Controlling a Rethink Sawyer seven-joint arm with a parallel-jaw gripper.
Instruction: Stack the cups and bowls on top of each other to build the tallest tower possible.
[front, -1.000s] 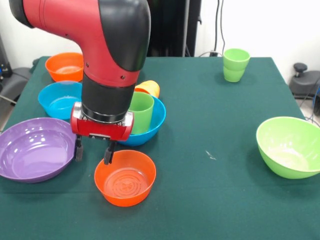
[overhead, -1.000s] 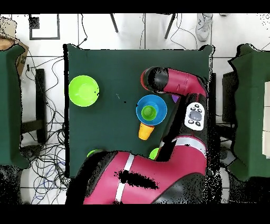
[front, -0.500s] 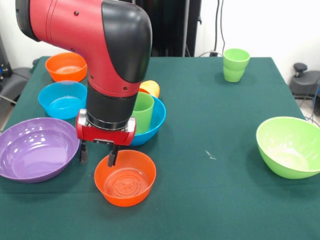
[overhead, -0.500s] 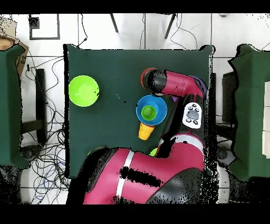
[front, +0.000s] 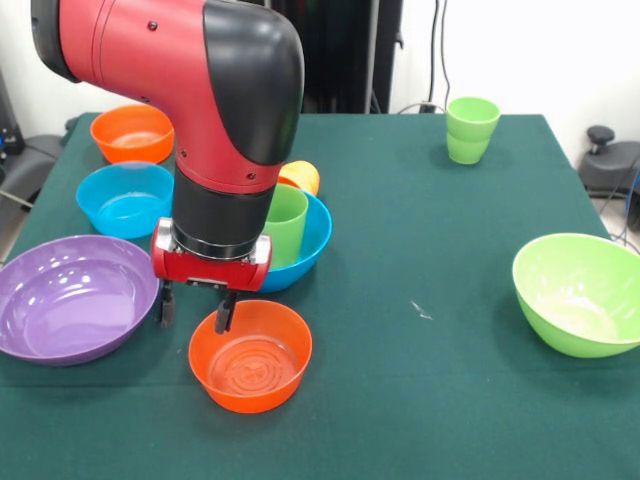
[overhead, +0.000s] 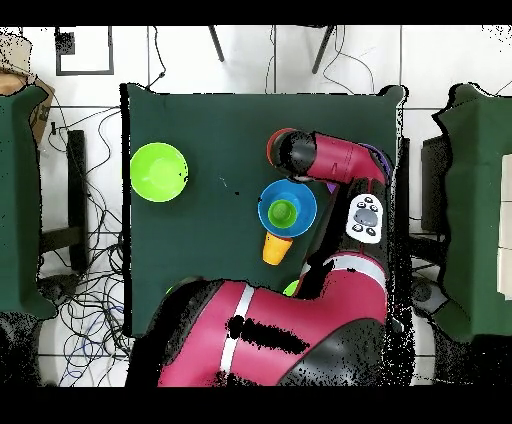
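Because the tower needs a wide piece next, I have my claw (front: 193, 310) poised at the near orange bowl (front: 250, 356), which sits alone on the green counter (front: 420, 400) just below and to one side of me. My two fingers (front: 222, 313) hang apart, released, and they straddle that bowl's rim: one dips just inside the edge, the other stands outside it, toward the purple bowl (front: 70, 297). I hold nothing, and I cannot tell whether either finger touches the rim. Right behind my claw stands the start of the tower, a green cup (front: 285, 224) upright in a blue bowl (front: 308, 245), with an orange cup (front: 298, 177) lying tipped against that bowl's far side. Beyond the purple bowl sit a light blue bowl (front: 122, 199) and another orange bowl (front: 129, 133). Well away across the counter are a lime green bowl (front: 578, 293) and a green cup. From above, my arm (overhead: 340, 160) hides the claw.
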